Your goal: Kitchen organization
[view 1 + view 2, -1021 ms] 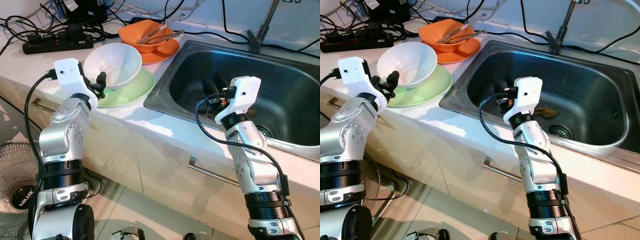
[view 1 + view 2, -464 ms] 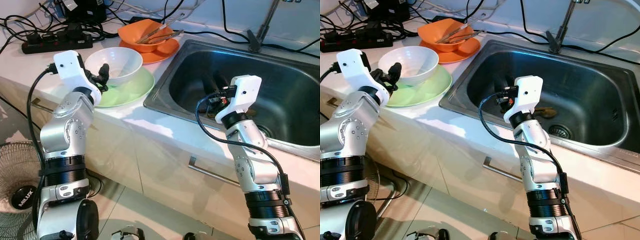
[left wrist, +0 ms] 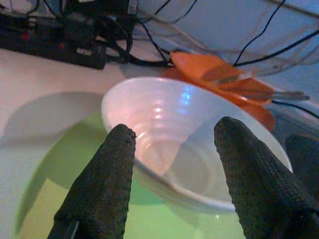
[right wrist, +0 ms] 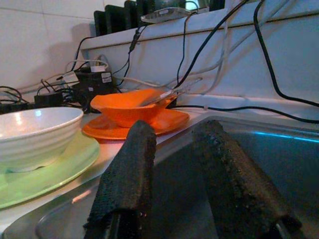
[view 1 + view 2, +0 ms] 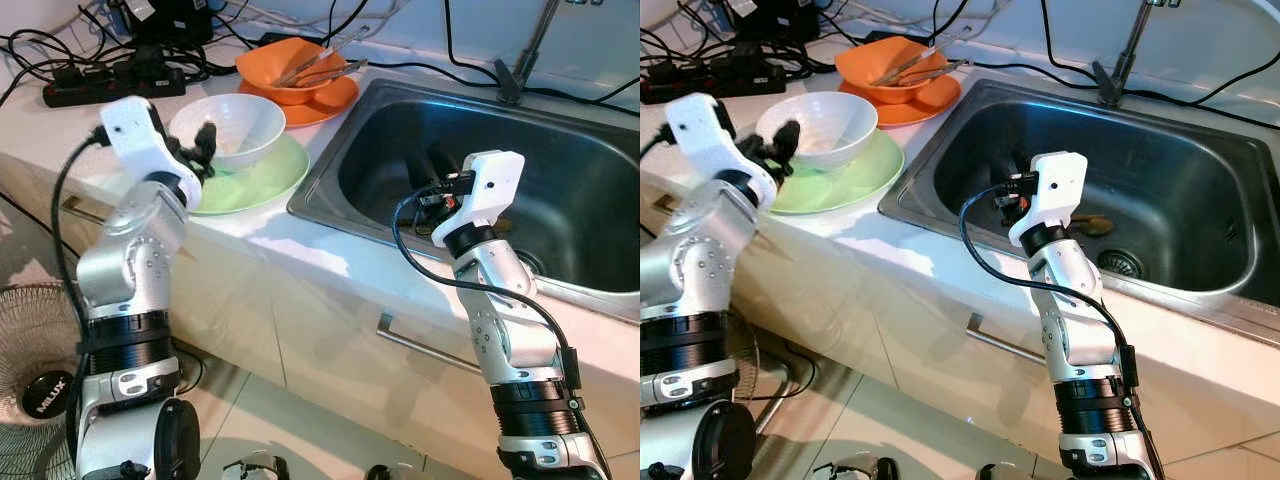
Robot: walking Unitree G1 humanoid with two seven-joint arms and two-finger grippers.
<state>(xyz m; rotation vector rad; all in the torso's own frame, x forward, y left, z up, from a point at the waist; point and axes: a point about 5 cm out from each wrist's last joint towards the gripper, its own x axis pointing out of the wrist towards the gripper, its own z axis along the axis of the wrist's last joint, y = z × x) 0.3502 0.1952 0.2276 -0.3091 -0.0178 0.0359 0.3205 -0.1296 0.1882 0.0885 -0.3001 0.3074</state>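
A white bowl [image 5: 237,124] sits level on a pale green plate [image 5: 262,180] on the counter left of the sink. My left gripper [image 5: 205,141] is open at the bowl's near-left rim. In the left wrist view its fingers [image 3: 107,179] stand wide apart with the white bowl [image 3: 164,114] just ahead of them. An orange bowl [image 5: 288,68] holding metal tongs [image 5: 322,70] rests on an orange plate [image 5: 330,100] behind. My right gripper [image 5: 432,168] is held open above the steel sink [image 5: 570,170], gripping nothing.
A black power strip [image 5: 112,86] and tangled cables lie at the counter's back left. The faucet base [image 5: 512,80] stands behind the sink. A small brown item [image 5: 1092,225] lies near the drain. A fan [image 5: 35,370] stands on the floor at left.
The white bowl went from tilted toward me to level on the green plate. My left gripper rose from the plate's edge to the bowl's rim. The right arm stayed still.
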